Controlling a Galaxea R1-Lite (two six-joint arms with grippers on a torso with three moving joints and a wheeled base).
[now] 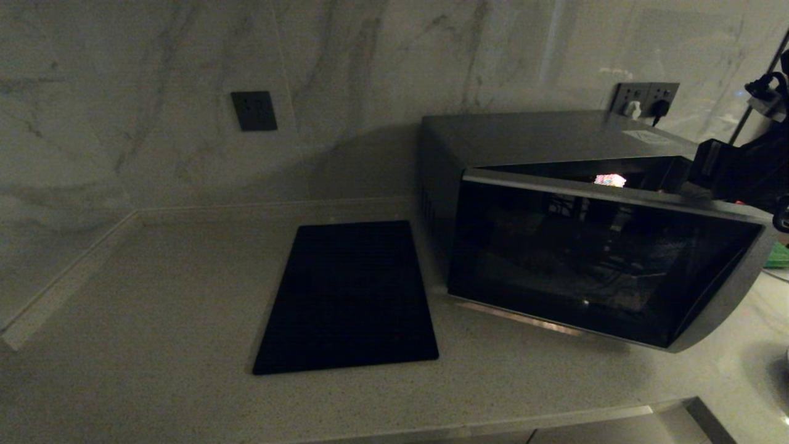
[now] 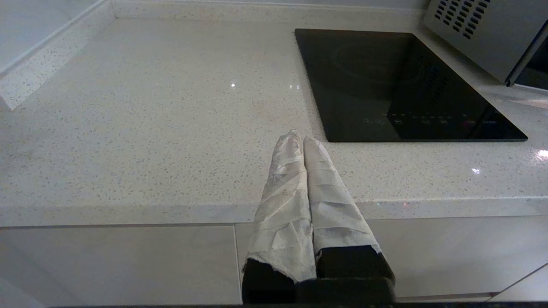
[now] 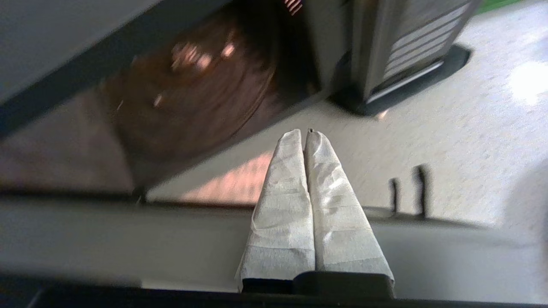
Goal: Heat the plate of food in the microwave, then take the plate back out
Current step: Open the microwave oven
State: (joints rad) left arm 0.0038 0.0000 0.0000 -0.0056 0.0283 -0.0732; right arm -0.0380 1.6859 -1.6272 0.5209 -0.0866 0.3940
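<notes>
On the pale speckled stone counter (image 1: 154,345), the boxy black-and-silver microwave (image 1: 592,246) has its door partly open and the round plate inside is visible, while the right claw (image 3: 305,133), fingers together and empty, is beside it.

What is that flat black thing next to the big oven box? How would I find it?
Look at the pale speckled counter under the marble wall. The microwave stands with its dark glass door ajar. Just left of it lies the black cooktop: flat, rectangular and glossy, with a row of tiny touch marks along one edge, unlike the tall silver oven.

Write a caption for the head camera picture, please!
Microwave door ajar beside a black cooktop on the counter.
</notes>
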